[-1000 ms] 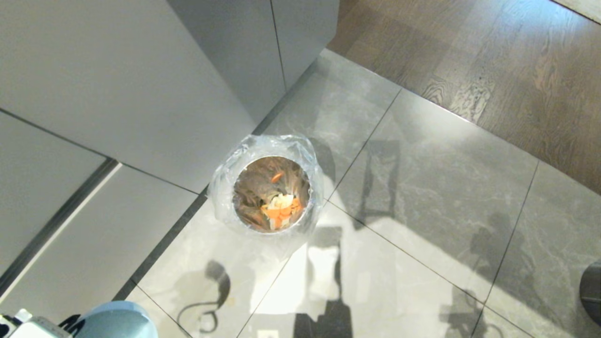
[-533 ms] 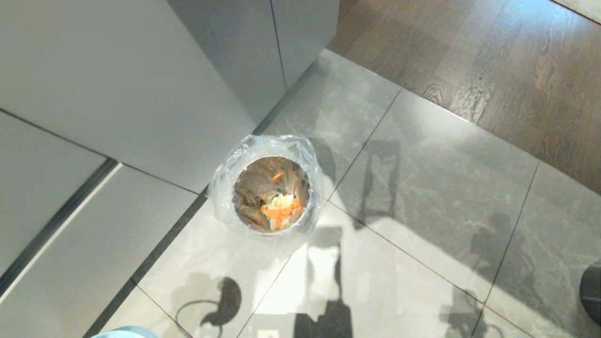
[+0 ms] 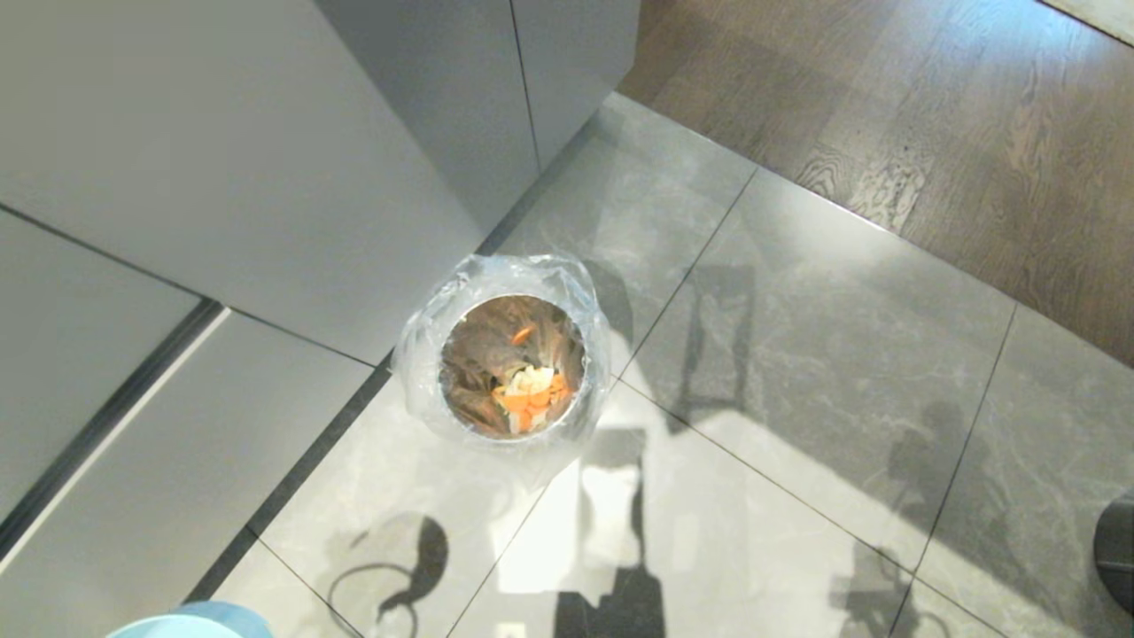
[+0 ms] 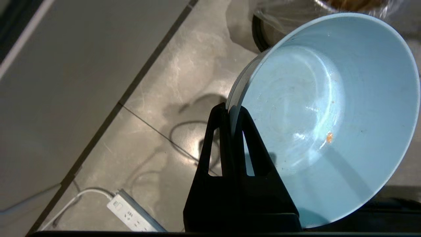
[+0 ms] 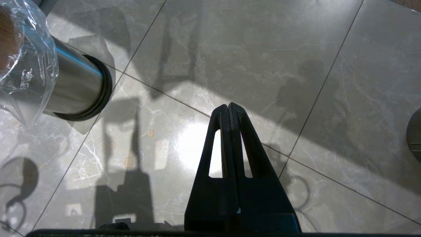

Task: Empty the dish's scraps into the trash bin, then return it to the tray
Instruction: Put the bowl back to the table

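The trash bin point(image 3: 512, 363), a steel cylinder lined with a clear bag, stands on the tiled floor beside the grey cabinets. Orange and pale scraps point(image 3: 530, 394) lie in its bottom. My left gripper point(image 4: 232, 110) is shut on the rim of the pale blue dish point(image 4: 325, 108), which looks empty but for a tiny orange speck. Only the dish's rim point(image 3: 190, 622) peeks in at the head view's lower left edge. My right gripper point(image 5: 228, 106) is shut and empty above the floor, to the right of the trash bin point(image 5: 75, 92). The tray is out of view.
Grey cabinet fronts point(image 3: 266, 159) run along the left. A white power strip point(image 4: 131, 214) with its cable lies on the floor by the cabinets. A dark round object point(image 3: 1118, 549) sits at the right edge. Wood flooring point(image 3: 930, 106) begins at the far right.
The dish and my left gripper have moved toward the lower left edge of the head view; only a sliver of rim remains. The bin and scraps have not moved.
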